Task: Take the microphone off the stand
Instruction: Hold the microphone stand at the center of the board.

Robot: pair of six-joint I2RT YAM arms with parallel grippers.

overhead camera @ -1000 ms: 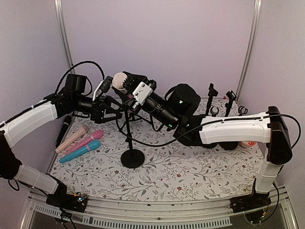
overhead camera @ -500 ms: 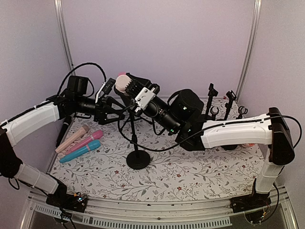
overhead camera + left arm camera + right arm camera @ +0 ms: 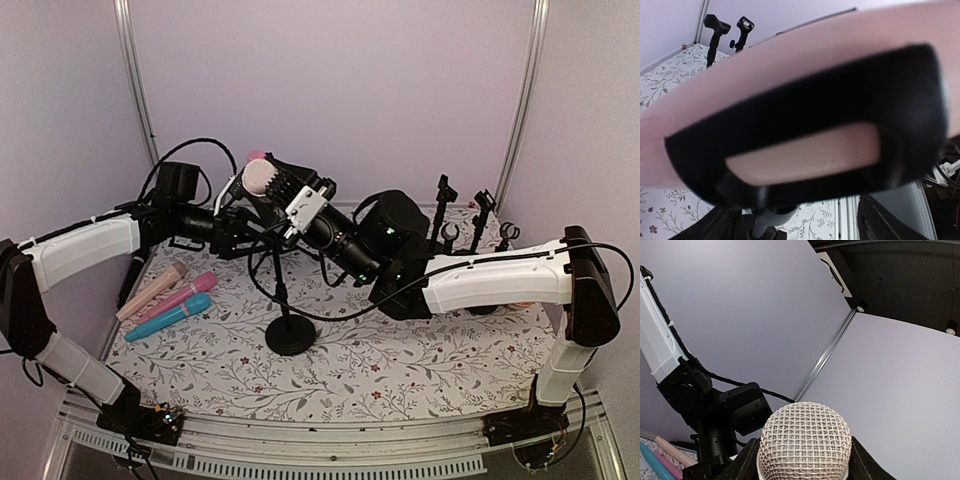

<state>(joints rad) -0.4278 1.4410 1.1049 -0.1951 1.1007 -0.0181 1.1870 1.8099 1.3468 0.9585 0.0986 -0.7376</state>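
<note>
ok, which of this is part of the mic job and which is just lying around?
Job: microphone, clip, stand.
Lying about: beige mic, pink mic, teal mic at left; spare stands at back right.

The left arm (image 3: 85, 248) and right arm (image 3: 490, 275) wear white shells with black joints. Black cables (image 3: 190, 145) loop along them. The right hand (image 3: 265, 180) is black.
</note>
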